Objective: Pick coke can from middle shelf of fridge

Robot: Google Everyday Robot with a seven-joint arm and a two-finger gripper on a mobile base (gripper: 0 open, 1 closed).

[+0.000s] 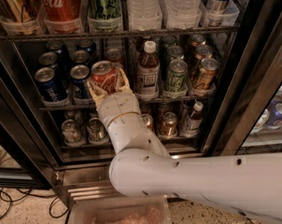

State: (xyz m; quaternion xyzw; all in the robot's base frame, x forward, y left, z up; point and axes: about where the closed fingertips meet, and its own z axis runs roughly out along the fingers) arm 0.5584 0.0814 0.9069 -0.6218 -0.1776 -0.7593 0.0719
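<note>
The coke can (103,77), red with white script and a silver top, stands at the front of the middle shelf (187,98) of the fridge (227,106). My gripper (107,85) reaches up from below on the white arm. Its pale fingers (93,88) sit on both sides of the can and close on it. The can is upright, at shelf level. Blue Pepsi cans (47,84) stand just left of it. A brown bottle with a white cap (148,71) stands just right of it.
Green and orange cans (177,76) fill the right of the middle shelf. The top shelf holds a large red Coca-Cola container (59,3) and water bottles (142,3). The lower shelf has several cans (168,124). A clear bin (120,212) sits on the floor below my arm.
</note>
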